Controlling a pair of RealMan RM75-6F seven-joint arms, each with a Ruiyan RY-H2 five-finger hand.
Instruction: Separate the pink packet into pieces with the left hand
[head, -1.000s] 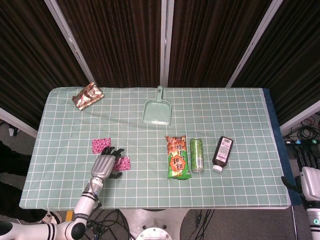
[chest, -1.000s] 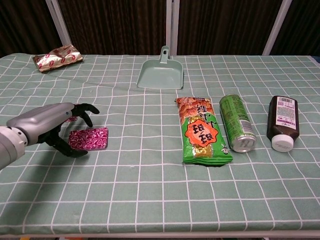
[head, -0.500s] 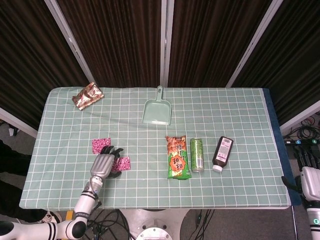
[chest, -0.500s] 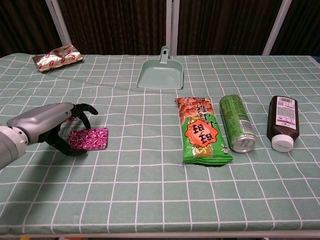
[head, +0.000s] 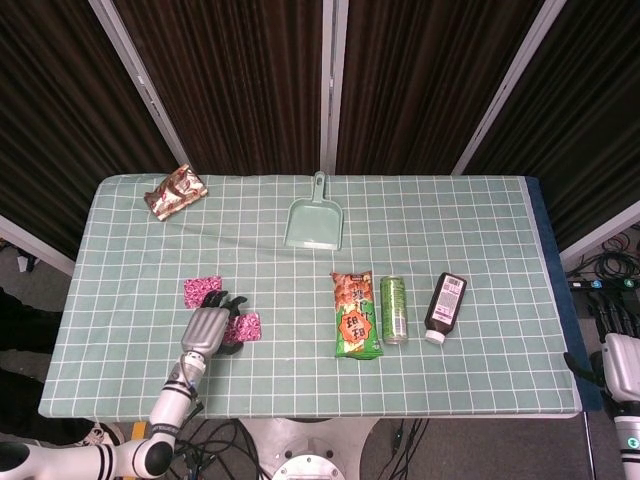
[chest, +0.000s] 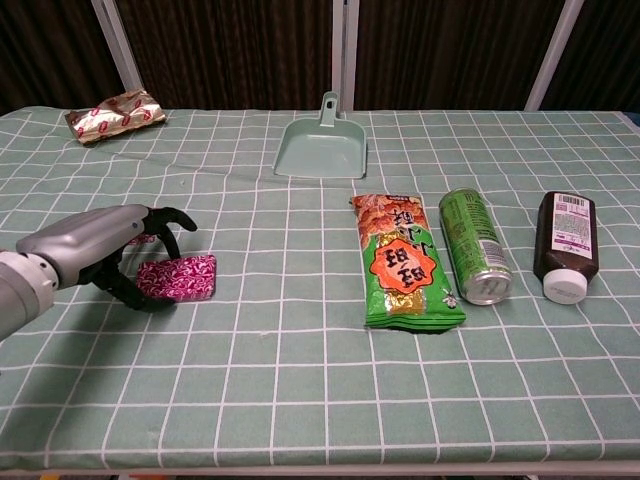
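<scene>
Two pink pieces lie at the table's (head: 120, 250) left-front: one (head: 202, 291) just beyond the left hand (head: 205, 331), one (chest: 178, 277) under its curled fingers (chest: 170, 222); whether gripped, cannot tell. Right hand (head: 620, 365) hangs far right, off the table, fingers unclear.

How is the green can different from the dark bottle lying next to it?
The green can is bright green metal, while the dark bottle is brown with a white barcode label. The can ends in a silver top toward the camera; the bottle ends in a white cap. The can lies right beside the green snack bag, the bottle further right. Both lie on their sides, untouched.
</scene>
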